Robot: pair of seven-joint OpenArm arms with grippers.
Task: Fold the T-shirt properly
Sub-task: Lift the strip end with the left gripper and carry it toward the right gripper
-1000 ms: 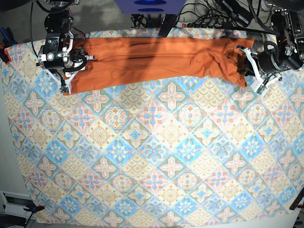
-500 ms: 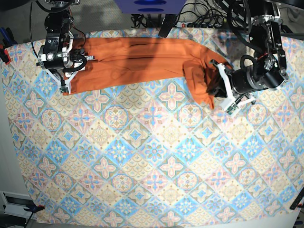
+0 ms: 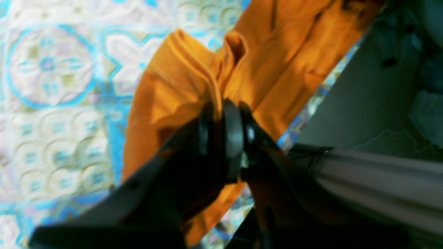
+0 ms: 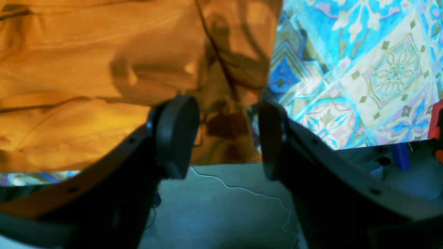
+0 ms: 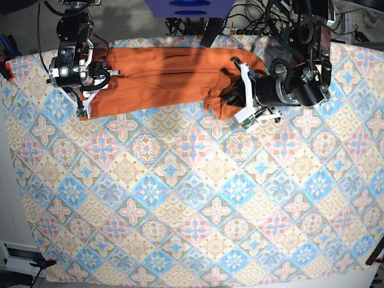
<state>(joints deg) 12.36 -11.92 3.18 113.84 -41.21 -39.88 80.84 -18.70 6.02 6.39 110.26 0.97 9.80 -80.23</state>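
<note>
The blue-and-beige patterned tablecloth [image 5: 180, 198] covers the desk, the plain orange soft T-shirt [image 5: 168, 75] stretches between the left pincer [image 5: 240, 90], pinching its bunched end, and the spread right pincer [image 5: 90, 90] above its other end.

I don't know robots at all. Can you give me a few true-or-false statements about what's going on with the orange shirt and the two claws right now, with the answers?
1. The left gripper is shut on the T-shirt. True.
2. The right gripper is clamped tight on the fabric. False: its jaws stand apart, over the shirt's end.
3. The shirt lies along the far edge of the tablecloth. True.
4. The shirt is already folded into a neat square. False: it is a long band, with one end bunched up in the left gripper.
5. The tablecloth is plain white. False: it bears a blue-and-beige pattern.
</note>
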